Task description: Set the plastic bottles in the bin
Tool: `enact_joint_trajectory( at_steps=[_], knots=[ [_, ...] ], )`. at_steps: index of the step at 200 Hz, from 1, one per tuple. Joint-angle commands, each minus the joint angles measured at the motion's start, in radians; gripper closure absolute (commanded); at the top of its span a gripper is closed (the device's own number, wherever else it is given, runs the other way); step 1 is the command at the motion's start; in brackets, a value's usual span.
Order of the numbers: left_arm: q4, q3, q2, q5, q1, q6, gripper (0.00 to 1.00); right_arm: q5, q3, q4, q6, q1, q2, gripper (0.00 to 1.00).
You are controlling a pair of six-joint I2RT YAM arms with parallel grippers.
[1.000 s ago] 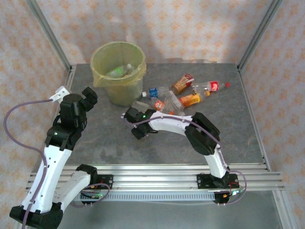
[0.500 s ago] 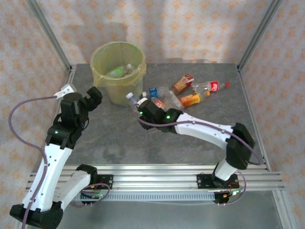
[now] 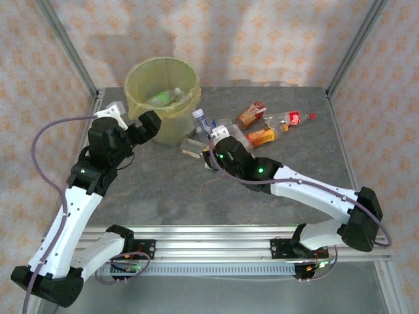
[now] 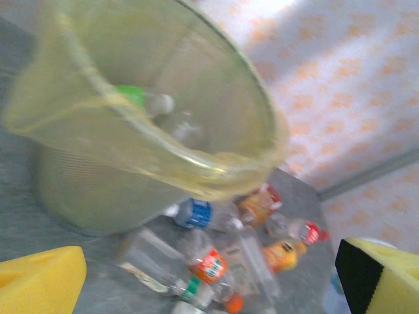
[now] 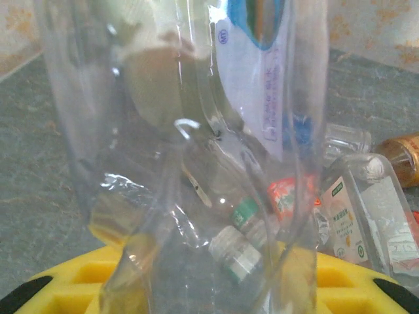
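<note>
My right gripper [image 3: 211,139] is shut on a clear plastic bottle [image 3: 201,121] with a blue label, held upright just right of the bin [image 3: 141,82]. In the right wrist view that bottle [image 5: 196,131] stands between the yellow pads [image 5: 59,291]. The bin, lined with a yellow-green bag, has a green-labelled bottle [image 3: 162,98] inside it. My left gripper [image 3: 145,125] is open beside the bin's left front. In its wrist view the bin [image 4: 150,131] looms close, and the yellow fingers [image 4: 39,281] frame several bottles [image 4: 209,265] on the table.
Several more bottles lie right of the bin: an orange one [image 3: 251,114], a red-labelled one [image 3: 291,119], an orange-yellow one [image 3: 262,136] and a clear one [image 3: 193,147]. Metal frame posts [image 3: 69,49] stand at the table's back corners.
My right arm has risen beside the bin, carrying the blue-labelled bottle up and to the right of its rim. My left gripper has moved forward, close to the bin's side.
</note>
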Motion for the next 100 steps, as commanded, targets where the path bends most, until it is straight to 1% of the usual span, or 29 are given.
enact_joint_trajectory(
  at_steps=[1,26,59,95,100],
  knots=[
    [0.097,0.062,0.036,0.056,-0.079,0.009,0.0,0.016,-0.022,0.087,0.022,-0.006,-0.049,0.65],
    [0.163,0.117,0.12,0.107,-0.169,0.032,0.0,0.01,-0.042,0.114,0.03,-0.006,-0.076,0.65],
    [0.16,0.219,0.25,0.117,-0.279,0.086,0.0,-0.002,-0.069,0.146,0.042,-0.006,-0.114,0.64],
    [0.144,0.3,0.348,0.121,-0.338,0.114,0.0,-0.008,-0.09,0.174,0.048,-0.007,-0.127,0.64],
    [0.142,0.306,0.357,0.119,-0.343,0.115,0.0,-0.007,-0.092,0.176,0.048,-0.007,-0.156,0.64]
  ],
)
